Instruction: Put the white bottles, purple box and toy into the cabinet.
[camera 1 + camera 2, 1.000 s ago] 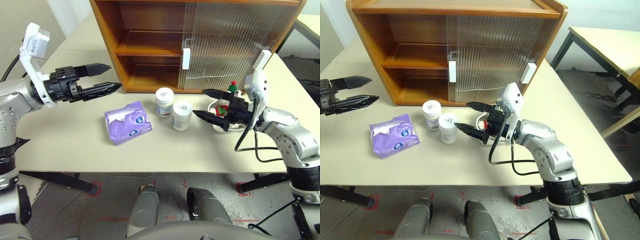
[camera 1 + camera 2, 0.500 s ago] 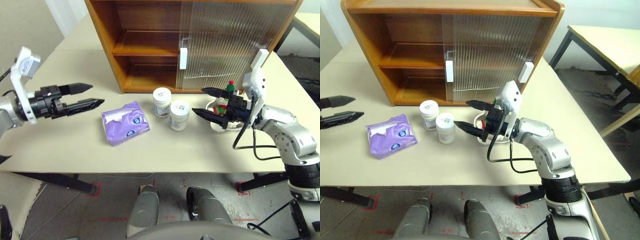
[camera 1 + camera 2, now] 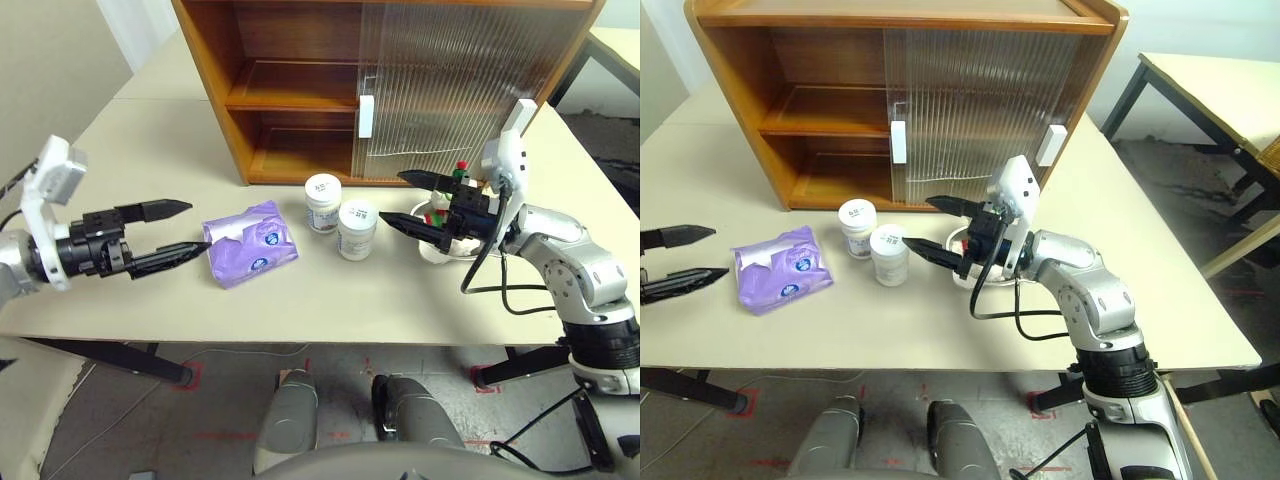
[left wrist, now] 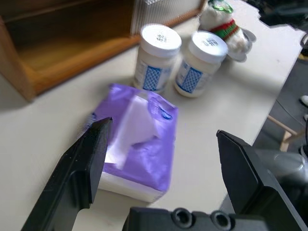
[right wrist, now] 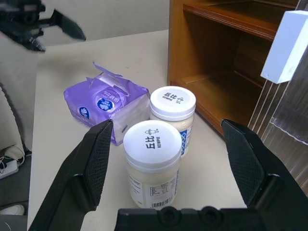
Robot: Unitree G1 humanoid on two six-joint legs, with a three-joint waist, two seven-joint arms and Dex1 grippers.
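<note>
I see my left gripper [image 3: 190,226] low over the table [image 3: 300,300], fingers spread wide and empty, its tips just short of the purple box's [image 3: 250,243] near edge. From the left wrist camera the box [image 4: 137,144] lies between the two fingers, flat on the tabletop with its crinkled top flap raised.

My right gripper [image 3: 402,197] hangs level on the other side, also wide open and holding nothing, pointing at the two bottles [image 3: 322,202] [image 3: 357,228]. They stand upright, side by side and nearly touching, in front of the cabinet [image 3: 300,80]; one sits closer to the shelf edge, the other nearer my fingers. In the right wrist view the nearer bottle [image 5: 153,161] is framed between the fingers.

The toy [image 3: 447,198] sits in a bowl [image 3: 445,252] behind the right gripper, by the closed sliding door [image 3: 460,70]. The cabinet's left half stands open, and I see nothing on either shelf.
</note>
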